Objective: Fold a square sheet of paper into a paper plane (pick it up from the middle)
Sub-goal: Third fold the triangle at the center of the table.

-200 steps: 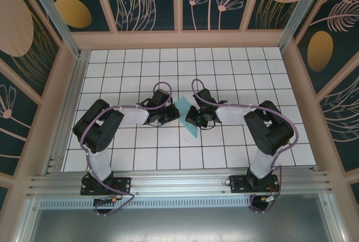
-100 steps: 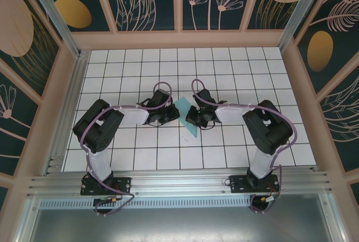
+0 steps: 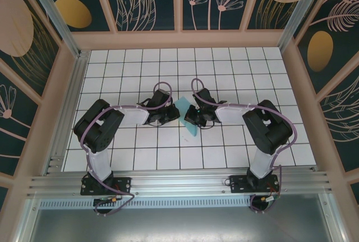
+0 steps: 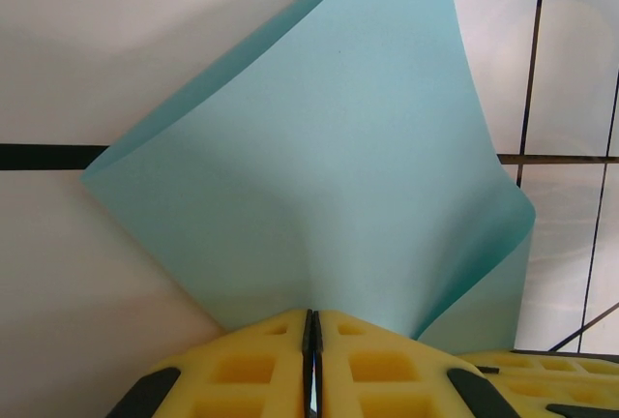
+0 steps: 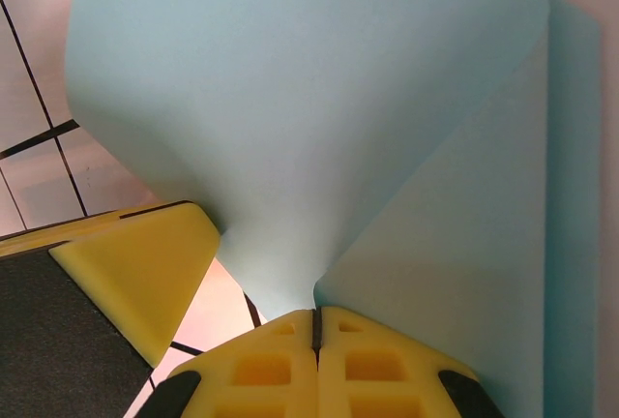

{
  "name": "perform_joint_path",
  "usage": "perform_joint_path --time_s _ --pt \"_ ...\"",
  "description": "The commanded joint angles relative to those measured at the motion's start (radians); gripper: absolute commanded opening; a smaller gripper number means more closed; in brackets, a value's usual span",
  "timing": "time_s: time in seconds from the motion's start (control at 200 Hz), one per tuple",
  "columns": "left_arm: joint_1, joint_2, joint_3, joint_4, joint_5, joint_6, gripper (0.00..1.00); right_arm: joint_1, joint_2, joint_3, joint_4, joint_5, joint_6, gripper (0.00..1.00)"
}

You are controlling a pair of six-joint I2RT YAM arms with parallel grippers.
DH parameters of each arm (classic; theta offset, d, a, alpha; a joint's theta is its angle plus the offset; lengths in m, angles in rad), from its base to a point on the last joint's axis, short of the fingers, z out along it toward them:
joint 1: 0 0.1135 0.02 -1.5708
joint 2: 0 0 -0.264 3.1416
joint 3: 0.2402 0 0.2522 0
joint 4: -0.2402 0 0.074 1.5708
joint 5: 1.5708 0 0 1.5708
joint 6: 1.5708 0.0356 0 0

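The square sheet of paper [image 3: 185, 116], light teal-blue, is held up off the white grid table between my two grippers near the middle. It bows into a soft curve with one flap doubled behind. My left gripper [image 3: 171, 113] is shut on its left edge. In the left wrist view the yellow pads [image 4: 261, 360] pinch the sheet [image 4: 319, 147] where the left gripper [image 4: 311, 313] meets it. My right gripper [image 3: 194, 116] is shut on the opposite edge. In the right wrist view the sheet [image 5: 319, 118] rises from the right gripper [image 5: 315, 313], and a left fingertip [image 5: 135, 273] shows close beside it.
The white tiled table [image 3: 235, 74] with dark grid lines is boxed in by patterned walls [image 3: 179, 1] on three sides. An aluminium rail [image 3: 179, 183] carrying both arm bases runs along the near edge.
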Motion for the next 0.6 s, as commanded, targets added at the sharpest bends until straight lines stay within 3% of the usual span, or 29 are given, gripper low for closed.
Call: perform_joint_path --time_s 0.0,0.595 --pt "0.000 0.029 -0.010 -0.010 0.017 0.011 0.13 -0.001 0.019 0.002 -0.020 0.022 -0.022 0.00" --pt "0.000 0.032 -0.009 -0.013 0.015 0.015 0.13 0.000 -0.005 -0.004 -0.061 0.062 -0.048 0.00"
